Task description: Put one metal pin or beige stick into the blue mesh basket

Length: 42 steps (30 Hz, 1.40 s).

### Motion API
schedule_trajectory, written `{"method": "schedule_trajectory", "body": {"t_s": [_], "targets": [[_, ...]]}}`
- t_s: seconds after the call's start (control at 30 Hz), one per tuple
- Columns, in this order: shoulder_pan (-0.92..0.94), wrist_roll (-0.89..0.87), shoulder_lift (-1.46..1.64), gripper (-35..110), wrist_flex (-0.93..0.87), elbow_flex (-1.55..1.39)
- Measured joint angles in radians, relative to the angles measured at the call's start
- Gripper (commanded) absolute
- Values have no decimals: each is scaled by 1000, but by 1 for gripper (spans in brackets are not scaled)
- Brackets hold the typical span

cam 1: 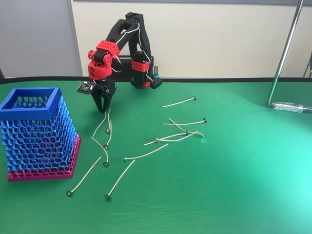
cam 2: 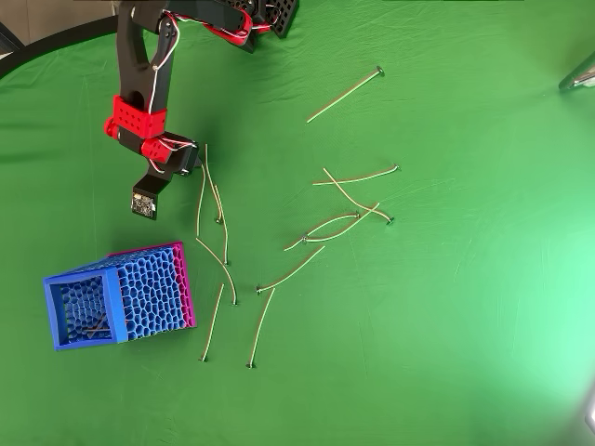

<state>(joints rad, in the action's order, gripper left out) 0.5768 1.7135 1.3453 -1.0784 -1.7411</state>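
Pincer (cam 1: 103,108) nearly shut, closing on pin (cam 1: 108,127) beyond basket (cam 1: 34,134). Judged light, springy, slippery; best gripped mid-shaft.

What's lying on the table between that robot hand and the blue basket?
Pins: in the overhead view, some lie on the green cloth from the hand down toward the right side of the blue mesh basket.
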Motion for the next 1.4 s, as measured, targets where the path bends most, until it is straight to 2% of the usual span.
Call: {"method": "schedule_trajectory", "body": {"t_s": [0.1,0.6,1.03,1.4], "targets": [[0,0,0,0,8,0],[-14,-61,0,1,-17,12],[-81,-190,103,1,-156,150],[-179,-295,201,1,-167,353]]}}
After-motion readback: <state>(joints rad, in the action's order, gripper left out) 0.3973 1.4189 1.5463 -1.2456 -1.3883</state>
